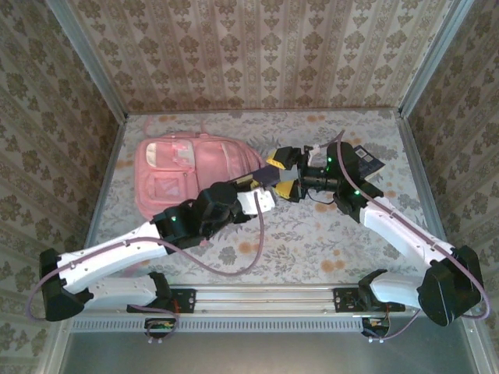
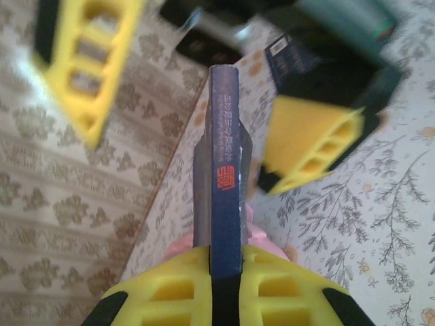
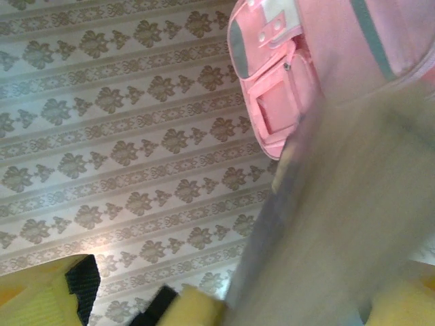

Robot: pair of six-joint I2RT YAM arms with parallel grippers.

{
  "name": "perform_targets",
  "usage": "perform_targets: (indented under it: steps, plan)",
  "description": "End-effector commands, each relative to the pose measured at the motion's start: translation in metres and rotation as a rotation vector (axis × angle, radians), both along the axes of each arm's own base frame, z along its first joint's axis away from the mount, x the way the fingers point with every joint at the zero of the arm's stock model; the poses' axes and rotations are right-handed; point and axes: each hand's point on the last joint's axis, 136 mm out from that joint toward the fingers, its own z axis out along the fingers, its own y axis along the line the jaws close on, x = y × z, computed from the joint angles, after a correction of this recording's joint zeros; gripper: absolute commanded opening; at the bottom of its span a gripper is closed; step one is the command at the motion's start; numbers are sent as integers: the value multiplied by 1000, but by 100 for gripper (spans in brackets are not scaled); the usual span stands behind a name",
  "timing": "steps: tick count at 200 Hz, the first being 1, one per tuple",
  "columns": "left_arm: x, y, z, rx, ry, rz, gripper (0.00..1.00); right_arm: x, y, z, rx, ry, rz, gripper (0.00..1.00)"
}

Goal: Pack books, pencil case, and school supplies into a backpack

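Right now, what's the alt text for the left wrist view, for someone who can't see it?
The left gripper clamps a thin navy book edge-on, spine toward the camera. Beyond, the right gripper stands open around the book, blurred, above a floral tablecloth.

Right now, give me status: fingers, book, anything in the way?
Left fingers shut on one end of navy book. Right fingers open, either side of its far end, not gripping. Backpack flat on table alongside; nothing between.
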Motion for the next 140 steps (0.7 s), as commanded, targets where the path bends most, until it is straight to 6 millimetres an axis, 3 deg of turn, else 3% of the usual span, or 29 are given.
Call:
perform_targets:
  steps: [1, 25, 46, 96, 106, 120, 140]
  plan:
    - [-17, -12, 16, -6, -123, -82, 0, 8, 8, 23, 75, -28, -6, 93]
    - [-28, -18, 10, 24, -163, -127, 0, 5, 15, 22, 82, -44, 25, 83]
    - [-34, -17, 6, 27, -172, -158, 0, 1, 14, 19, 55, -75, 40, 67]
    - [-31, -15, -14, 114, -177, -152, 0, -7, 9, 8, -15, -112, 55, 8]
    - [-29, -15, -16, 124, -179, -139, 15, -7, 8, 4, -35, -113, 55, 0]
    - [-27, -16, -17, 129, -178, -127, 41, -7, 5, 0, -55, -120, 52, 0]
    - [-25, -15, -12, 93, -152, -101, 62, -3, -8, -4, -107, -154, 30, 0]
